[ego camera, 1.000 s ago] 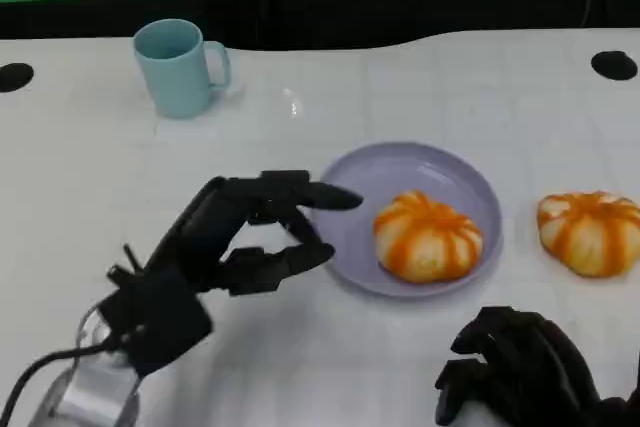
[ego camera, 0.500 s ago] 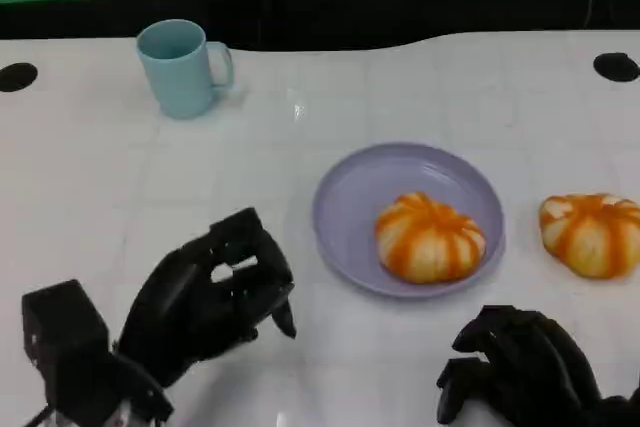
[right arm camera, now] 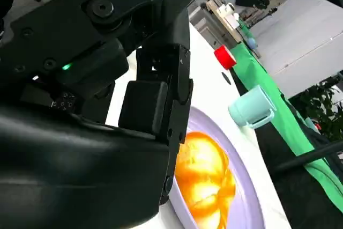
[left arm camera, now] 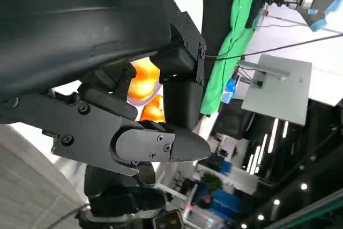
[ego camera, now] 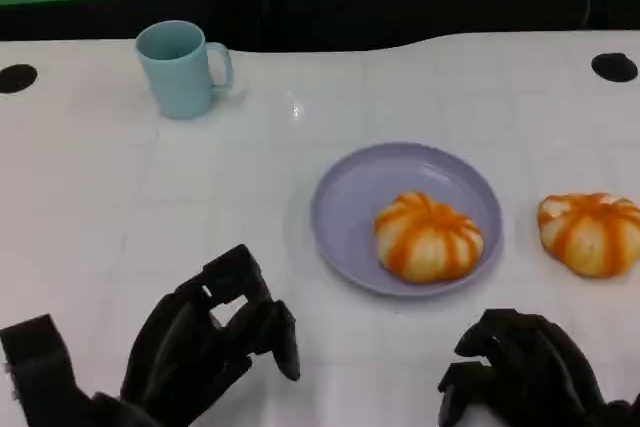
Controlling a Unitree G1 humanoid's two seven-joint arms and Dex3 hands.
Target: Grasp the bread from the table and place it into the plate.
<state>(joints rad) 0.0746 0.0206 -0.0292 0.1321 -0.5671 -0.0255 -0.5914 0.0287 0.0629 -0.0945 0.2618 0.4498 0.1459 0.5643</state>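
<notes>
— Where was the bread?
— One orange-striped bread lay in the purple plate, toward the plate's right side, flat on its base with its dome up. It was nearly round, so no long axis stood out; its stripes ran out from the top. A second bread sat on the white counter, just beside the plate's right rim and apart from it.
— And the hands?
— The left hand was low at the near left, fingers curled in, nothing in them. The right hand was at the near right, fingers curled down, holding nothing as far as the head view let me judge; its wrist view was mostly blocked by its own shell.
— Anything else?
— A pale blue mug stood upright at the far left, handle to the right.
</notes>
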